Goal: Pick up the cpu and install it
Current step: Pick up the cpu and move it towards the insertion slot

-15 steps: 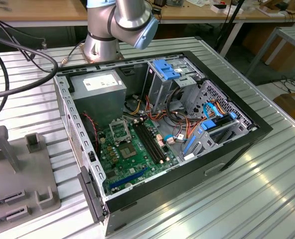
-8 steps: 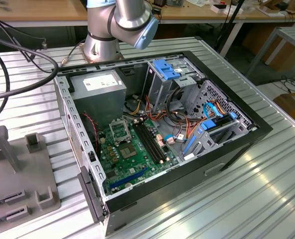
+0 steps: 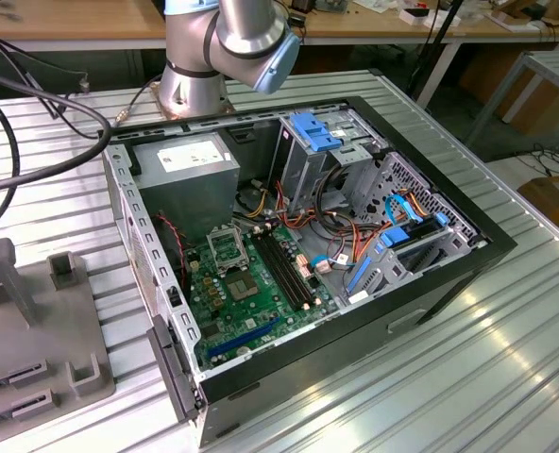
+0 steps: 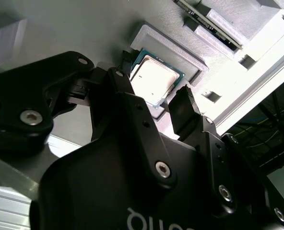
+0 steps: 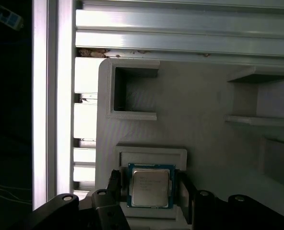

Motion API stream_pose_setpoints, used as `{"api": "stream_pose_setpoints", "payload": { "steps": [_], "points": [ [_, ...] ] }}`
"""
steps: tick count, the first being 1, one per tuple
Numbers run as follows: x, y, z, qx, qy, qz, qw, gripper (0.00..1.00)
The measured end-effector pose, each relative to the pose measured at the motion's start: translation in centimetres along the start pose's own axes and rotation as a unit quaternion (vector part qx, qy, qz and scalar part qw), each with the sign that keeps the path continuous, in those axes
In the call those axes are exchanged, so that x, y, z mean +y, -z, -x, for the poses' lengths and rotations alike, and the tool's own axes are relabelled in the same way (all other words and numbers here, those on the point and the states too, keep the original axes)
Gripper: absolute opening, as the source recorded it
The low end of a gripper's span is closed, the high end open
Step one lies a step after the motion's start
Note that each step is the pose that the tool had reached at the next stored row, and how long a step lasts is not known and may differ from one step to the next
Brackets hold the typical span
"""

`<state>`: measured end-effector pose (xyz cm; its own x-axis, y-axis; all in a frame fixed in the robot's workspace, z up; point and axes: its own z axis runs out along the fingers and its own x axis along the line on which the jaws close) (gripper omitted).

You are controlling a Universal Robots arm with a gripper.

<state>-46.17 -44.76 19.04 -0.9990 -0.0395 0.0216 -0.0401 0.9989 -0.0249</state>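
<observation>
The cpu (image 5: 150, 187) has a smooth, pale metal lid with a dull gleam, set on a green board edge. Its grey holder (image 5: 204, 105) is matt plastic, finely ridged. The gripper (image 4: 154, 84) is matt black — bright steel screw heads dot it. The table (image 3: 468, 359) is ribbed, satin aluminium.

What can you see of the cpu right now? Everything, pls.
The cpu is a flat square chip with a pale metal lid carrying faint print, set on a green board whose edge shows all round. It lies flat, lid up, in a raised rectangular pocket of the grey plastic holder, which sits on the ribbed metal table. The gripper straddles it on two opposite sides. Whether the gripper touches it cannot be told.
</observation>
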Motion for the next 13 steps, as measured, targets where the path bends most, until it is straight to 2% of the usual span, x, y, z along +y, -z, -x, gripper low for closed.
{"api": "stream_pose_setpoints", "payload": {
  "steps": [13],
  "points": [
    [0.20,0.14,0.01,0.0000,0.000,-0.0004,1.00000,0.58]
  ]
}}
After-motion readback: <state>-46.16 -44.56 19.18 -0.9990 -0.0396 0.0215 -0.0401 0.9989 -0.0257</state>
